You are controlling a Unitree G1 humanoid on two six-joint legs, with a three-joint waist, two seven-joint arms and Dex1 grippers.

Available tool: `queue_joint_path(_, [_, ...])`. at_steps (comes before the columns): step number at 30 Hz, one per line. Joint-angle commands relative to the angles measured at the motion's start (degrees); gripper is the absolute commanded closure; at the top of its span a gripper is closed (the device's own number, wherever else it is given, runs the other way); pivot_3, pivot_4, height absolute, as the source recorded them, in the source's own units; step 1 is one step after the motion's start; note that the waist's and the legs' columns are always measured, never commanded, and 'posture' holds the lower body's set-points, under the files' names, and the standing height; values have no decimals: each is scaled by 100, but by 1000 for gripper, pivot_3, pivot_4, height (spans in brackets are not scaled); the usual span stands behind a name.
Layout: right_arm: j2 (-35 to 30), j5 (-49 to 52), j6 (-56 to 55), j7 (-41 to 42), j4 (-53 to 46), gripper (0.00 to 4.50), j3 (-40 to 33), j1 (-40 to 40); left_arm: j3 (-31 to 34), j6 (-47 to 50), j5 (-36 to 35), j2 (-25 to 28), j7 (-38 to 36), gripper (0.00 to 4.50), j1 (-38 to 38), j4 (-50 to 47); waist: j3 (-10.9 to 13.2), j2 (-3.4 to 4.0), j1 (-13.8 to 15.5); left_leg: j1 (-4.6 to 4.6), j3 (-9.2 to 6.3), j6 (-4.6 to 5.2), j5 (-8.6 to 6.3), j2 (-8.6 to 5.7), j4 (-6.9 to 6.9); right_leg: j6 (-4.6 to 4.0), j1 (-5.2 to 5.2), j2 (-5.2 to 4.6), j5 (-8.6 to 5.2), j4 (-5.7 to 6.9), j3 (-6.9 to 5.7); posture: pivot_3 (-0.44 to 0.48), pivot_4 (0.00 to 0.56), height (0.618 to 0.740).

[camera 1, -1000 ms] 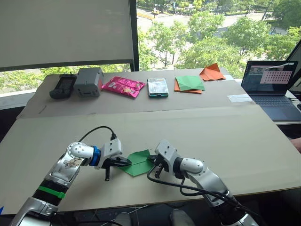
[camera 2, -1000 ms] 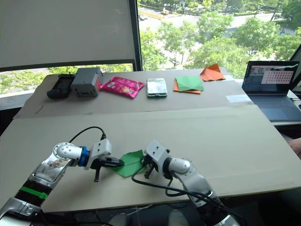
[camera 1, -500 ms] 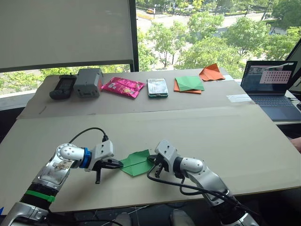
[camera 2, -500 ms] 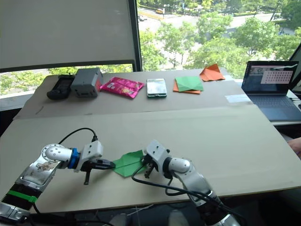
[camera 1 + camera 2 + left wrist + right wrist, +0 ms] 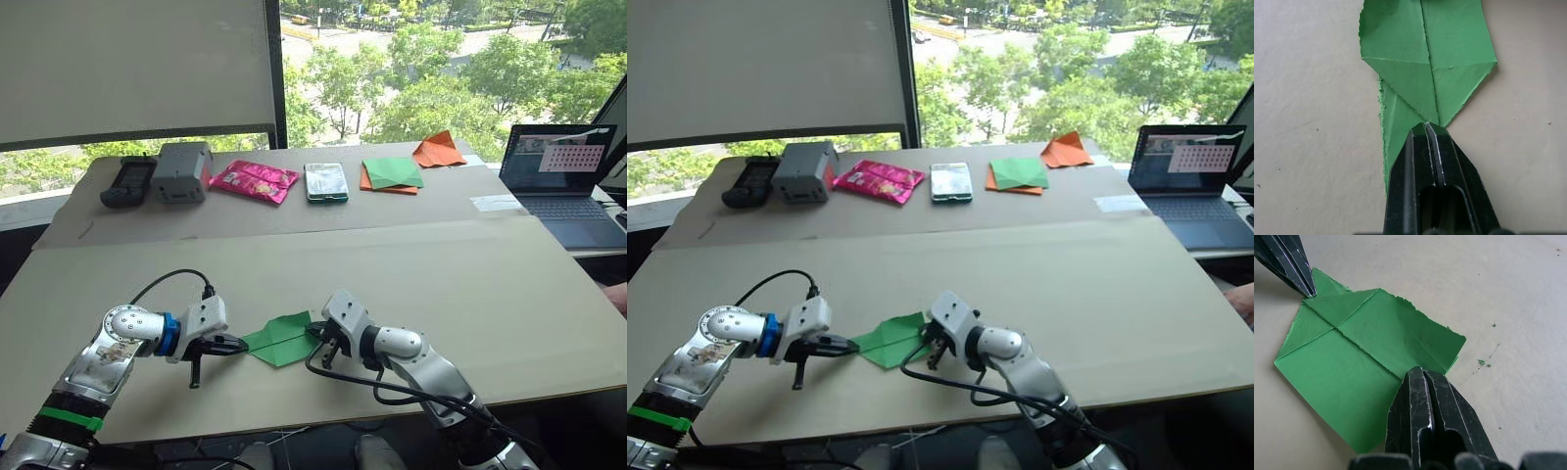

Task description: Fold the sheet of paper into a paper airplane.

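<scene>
Pressing on the pointed tip of the sheet of paper [image 5: 282, 339], your left claw [image 5: 238, 345] has its fingers pressed together on the green point, likely to flatten the crease. At the near middle of the counter [image 5: 470, 284] the sheet lies flat, partly folded, corners turned toward a centre crease. On its opposite edge, your right claw [image 5: 320, 336] is clamped together, seemingly anchoring the paper for the next fold.

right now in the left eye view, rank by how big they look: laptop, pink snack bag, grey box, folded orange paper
1. laptop
2. pink snack bag
3. grey box
4. folded orange paper

The bag and box look close, so their order is unsure.
</scene>
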Motion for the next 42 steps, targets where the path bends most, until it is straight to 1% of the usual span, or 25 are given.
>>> queue_joint_path(1, [-19, 14, 159, -75, -106, 4473, -91, 35, 184, 497, -280, 36, 61, 4500, 84, -171, 4, -6, 5, -7, 0, 0, 0, 0, 0, 0, -6, 1, 0, 1, -1, 0, 150, 732])
queue_joint_path(6, [40, 327, 136, 19, -846, 4473, -331, 7, 896, 1448, -1237, 46, 151, 4500, 158, -642, 60, -40, 9, -39, -1, 2, 1, 0, 0, 0, -31, 4, 0, 1, -1, 0, 150, 732])
queue_joint_path(10, [20, 596, 326, 66, -1326, 4473, -503, 0, 1192, 1807, -1553, 33, 293, 4500, 296, -791, 66, -46, 18, -37, -1, 3, 2, 1, 0, 0, -25, 4, 1, 0, -1, 0, 150, 732])
queue_joint_path(13, [25, 794, 508, -7, -1560, 3588, -717, -34, 1249, 1955, -1679, 38, 349, 4500, 374, -939, 69, -52, 21, -37, -1, 2, 2, 1, 0, 0, -26, 4, 1, 0, -2, 0, 150, 732])
queue_joint_path(14, [-26, 884, 585, 30, -1655, 3192, -775, -26, 1280, 1983, -1723, 25, 384, 4500, 392, -976, 70, -53, 22, -36, 0, 2, 1, 1, 0, 0, -25, 3, 0, -2, -1, 0, 150, 732])
queue_joint_path(15, [-67, 931, 633, 35, -1704, 2887, -813, -23, 1320, 2036, -1801, 8, 421, 4500, 404, -1026, 71, -55, 24, -37, 0, 2, 1, 0, 0, 0, -25, 3, 0, -3, -1, 0, 150, 732])
queue_joint_path(17, [-129, 973, 666, 28, -1705, 2191, -872, -31, 1383, 2153, -1964, -37, 484, 3965, 389, -1109, 74, -58, 28, -38, -1, 1, 1, 1, 0, 0, -27, 3, 0, -4, -2, 0, 150, 732])
queue_joint_path(18, [-181, 986, 657, 42, -1684, 1763, -874, -26, 1406, 2195, -2028, -52, 518, 3624, 388, -1149, 74, -59, 27, -38, -1, 1, 1, 1, 0, 0, -27, 2, 0, -5, -2, 0, 150, 732])
queue_joint_path(19, [-225, 1005, 649, 58, -1662, 1487, -876, -29, 1412, 2222, -2066, -61, 549, 3355, 378, -1169, 75, -59, 26, -38, -1, 1, 1, 0, 0, 0, -27, 1, 0, -6, -3, 0, 150, 732])
queue_joint_path(22, [-291, 1050, 540, 97, -1424, 473, -911, -70, 1418, 2209, -2098, -95, 650, 2342, 439, -1223, 75, -58, 21, -37, 0, 1, 1, 1, 0, 0, -28, 1, 0, -7, -3, 0, 150, 732])
queue_joint_path(23, [-297, 1055, 509, 107, -1345, 154, -915, -94, 1409, 2192, -2095, -101, 672, 2067, 463, -1237, 75, -58, 21, -35, 0, 1, 1, 0, 0, 0, -28, 1, 0, -7, -3, 0, 150, 732])
queue_joint_path(24, [-301, 1065, 503, 136, -1238, 103, -917, -130, 1392, 2180, -2089, -108, 690, 1693, 469, -1237, 75, -57, 18, -35, 0, 1, 1, 0, 0, 0, -28, 1, 0, -7, -3, 0, 150, 732])
queue_joint_path(26, [-334, 1014, 427, 250, -882, 103, -857, -265, 1356, 2164, -2077, -140, 734, 1039, 461, -1222, 76, -58, 15, -35, 0, 1, 1, 0, 0, 0, -28, 2, 1, -7, -3, 0, 150, 732])
queue_joint_path(31, [-332, 1001, 146, 598, -10, 103, -807, -733, 1255, 2095, -2011, -194, 779, 1039, 465, -1224, 77, -58, 15, -35, 0, 2, 1, 0, 0, -1, -26, 4, 1, -6, -3, 0, 150, 732])
queue_joint_path(34, [-396, 1042, 15, 934, 301, 103, -733, -897, 1258, 2074, -2018, -223, 831, 1039, 458, -1227, 77, -57, 19, -37, 0, 4, 3, 0, 0, -1, -24, 6, 1, -5, -1, 0, 150, 732])
queue_joint_path(35, [-383, 1048, -29, 1004, 394, 645, -715, -929, 1262, 2059, -2018, -226, 842, 988, 476, -1245, 77, -57, 21, -37, 0, 4, 3, -1, 0, -1, -21, 7, 1, -4, -1, 0, 150, 732])
queue_joint_path(37, [-362, 1018, -117, 1120, 521, 1168, -649, -963, 1271, 2070, -2043, -231, 877, 988, 512, -1311, 77, -57, 19, -36, 0, 5, 3, -1, 0, -1, -20, 8, 1, -2, -1, 0, 150, 732])
queue_joint_path(38, [-340, 1013, -150, 1164, 552, 1613, -622, -967, 1272, 2062, -2047, -229, 890, 988, 530, -1342, 77, -57, 18, -36, 0, 5, 3, -1, 0, -1, -19, 9, 2, -1, 0, 0, 150, 732])
queue_joint_path(42, [-207, 1026, -202, 1252, 638, 3048, -587, -994, 1285, 2086, -2074, -243, 946, 988, 588, -1429, 76, -56, 11, -35, 0, 6, 4, 0, 0, -1, -19, 11, 2, 1, 1, 0, 150, 732])
